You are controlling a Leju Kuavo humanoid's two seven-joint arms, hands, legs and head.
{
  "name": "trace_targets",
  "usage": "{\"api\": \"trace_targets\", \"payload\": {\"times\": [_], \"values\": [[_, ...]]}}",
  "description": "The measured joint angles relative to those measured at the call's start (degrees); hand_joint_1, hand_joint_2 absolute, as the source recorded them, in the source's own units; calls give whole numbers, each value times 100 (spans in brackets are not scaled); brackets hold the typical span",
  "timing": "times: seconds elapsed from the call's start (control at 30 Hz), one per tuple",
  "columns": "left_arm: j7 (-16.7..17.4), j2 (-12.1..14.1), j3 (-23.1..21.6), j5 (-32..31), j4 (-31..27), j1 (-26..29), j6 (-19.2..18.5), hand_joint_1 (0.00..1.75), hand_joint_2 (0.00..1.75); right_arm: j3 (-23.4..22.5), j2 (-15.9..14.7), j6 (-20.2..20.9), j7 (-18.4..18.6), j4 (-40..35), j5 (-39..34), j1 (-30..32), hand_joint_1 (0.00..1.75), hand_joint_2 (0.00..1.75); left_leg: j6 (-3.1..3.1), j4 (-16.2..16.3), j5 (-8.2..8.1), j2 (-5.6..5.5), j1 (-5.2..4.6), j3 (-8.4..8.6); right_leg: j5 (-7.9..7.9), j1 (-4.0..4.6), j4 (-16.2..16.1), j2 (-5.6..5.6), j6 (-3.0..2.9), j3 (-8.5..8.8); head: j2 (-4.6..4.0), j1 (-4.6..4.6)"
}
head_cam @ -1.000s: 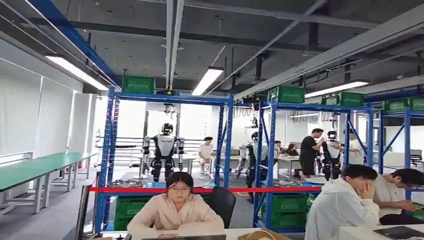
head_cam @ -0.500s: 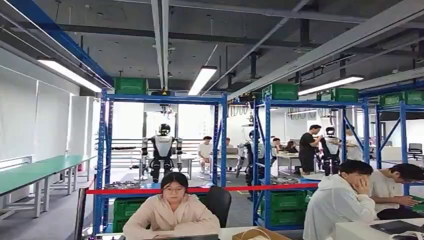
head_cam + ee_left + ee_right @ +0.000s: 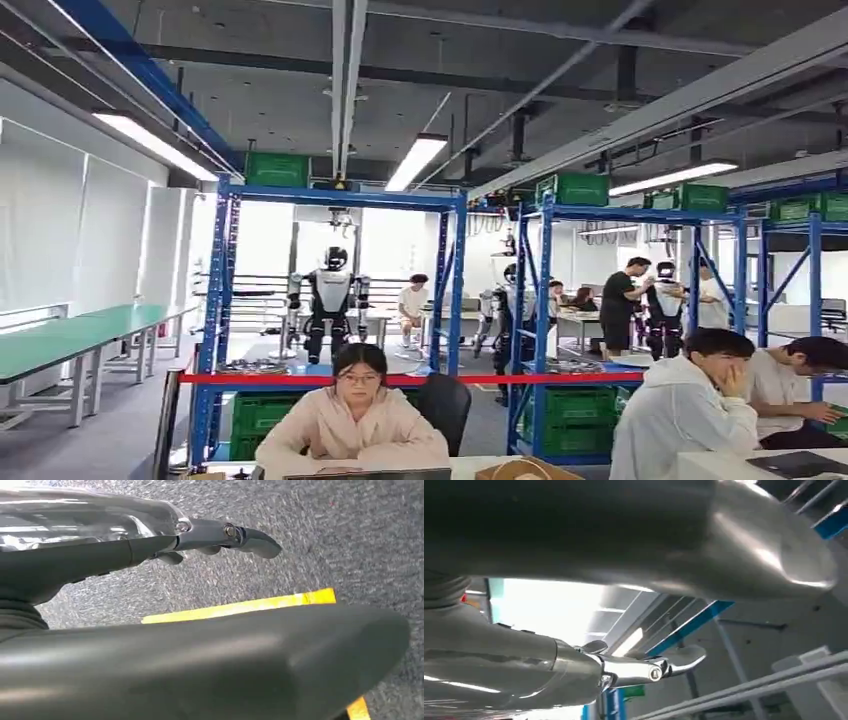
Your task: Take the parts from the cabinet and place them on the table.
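Here, left hand fingers extended over grey floor, holding nothing, right hand likewise empty, fingertips partly hidden.

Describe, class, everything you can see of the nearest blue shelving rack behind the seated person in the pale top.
The blue shelving rack is a tall open frame of blue painted uprights, apparently metal, with a blue top beam. It stands upright on the grey floor. A green crate sits on its top level, and more green crates fill the bottom. A red rail crosses its front at a low shelf carrying small silvery items, too small to identify. The person in the pale top sits in front of it, hiding part.
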Motion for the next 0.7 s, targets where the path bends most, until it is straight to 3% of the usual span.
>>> {"api": "trace_targets", "payload": {"times": [0.07, 0.1, 0.13, 0.17, 0.23, 0.27, 0.3, 0.4, 0.43, 0.47, 0.53, 0.57, 0.6, 0.63, 0.67, 0.7], "values": [[-11, 0, 35, 28, 0, 7, 22, 0, 0, 11, 0, 33, -81, -59, 85, 278, 0, 0, 31, 1, 40, 17, -21, -49, -536, -39, 896, -3, 49, -277, 0, 0], [-13, 0, 48, 35, 0, 11, 37, 0, 0, 20, 0, 44, -98, -83, 85, 405, 0, 0, 31, 1, 67, 25, -31, -83, -651, -46, 1207, -3, 53, -345, 0, 0], [-11, 0, 66, 48, 0, 13, 50, 0, 0, 33, 0, 57, -109, -124, 87, 514, 0, 0, 29, 1, 97, 27, -39, -119, -618, -49, 1232, -4, 53, -287, 0, 2], [-11, 0, 81, 50, 0, 13, 55, 0, 0, 44, 0, 77, -111, -153, 96, 605, 0, 0, 25, 1, 127, 26, -47, -154, -498, -48, 1001, -3, 41, -104, 0, 0], [-13, 0, 105, 70, 0, 13, 70, 0, 0, 74, 11, 133, -111, -227, 118, 760, 0, 0, 6, 1, 193, 22, -65, -215, -135, -44, 14, -2, -12, 551, 0, 0], [-13, -2, 109, 90, 0, 16, 72, 0, 0, 94, 26, 142, -111, -269, 120, 818, 0, 0, -8, 1, 222, 21, -63, -222, -64, -31, -488, -1, -62, 907, 0, 2], [-13, -2, 116, 101, 0, 29, 79, 0, 0, 109, 44, 144, -113, -293, 116, 871, 0, 0, -48, 1, 255, 20, -86, -239, -93, 6, -734, -8, -63, 1020, 0, 2], [26, -4, 164, 157, 0, 51, 113, 0, 0, 107, 57, 146, -116, -288, 96, 1078, 0, 0, -166, -88, 405, 23, -19, -233, 35, 70, -713, 5, -128, 945, 0, 2], [31, -7, 181, 162, 0, 69, 114, 0, 0, 107, 63, 146, -116, -286, 76, 1123, 0, 0, -209, -97, 435, 1, -37, -237, 141, 46, -805, -14, -181, 898, 0, 2], [31, -7, 197, 166, 0, 87, 116, 0, 0, 109, 74, 149, -116, -269, 67, 1141, 0, 0, -205, -14, 187, 3, -27, -294, 220, 23, -822, -54, -242, 864, 0, 4], [31, -24, 203, 166, 0, 106, 118, 0, 0, 98, 92, 175, -116, -255, 41, 1240, 0, 0, -207, 623, -528, 5, -32, -448, 332, 34, -815, -51, -296, 716, 0, 7], [20, -26, 208, 166, 0, 102, 118, 0, 0, 85, 92, 192, -116, -240, 37, 1301, 0, 0, -215, 1038, -790, 5, -33, -525, 385, 50, -812, -65, -311, 644, 0, 7], [13, -24, 216, 166, 0, 102, 120, 0, 0, 74, 94, 205, -116, -221, 37, 1345, 0, 0, -225, 1418, -929, 5, -35, -574, 442, 64, -798, -81, -319, 558, 0, 7], [11, -24, 227, 168, -2, 106, 122, 0, 0, 63, 94, 210, -116, -203, 39, 1372, 0, 0, -231, 1608, -875, 5, -36, -541, 495, 68, -776, -84, -314, 466, 0, 7], [9, -24, 240, 166, -2, 108, 124, 0, 0, 37, 94, 216, -116, -179, 39, 1392, 0, 0, -234, 1554, -707, 6, -36, -415, 541, 67, -747, -84, -305, 371, 0, 7], [2, -24, 245, 168, -2, 108, 129, 0, 0, 15, 94, 231, -116, -151, 37, 1418, 0, 0, -235, 1267, -475, 8, -31, -163, 582, 63, -709, -94, -291, 272, 0, 7]]}}
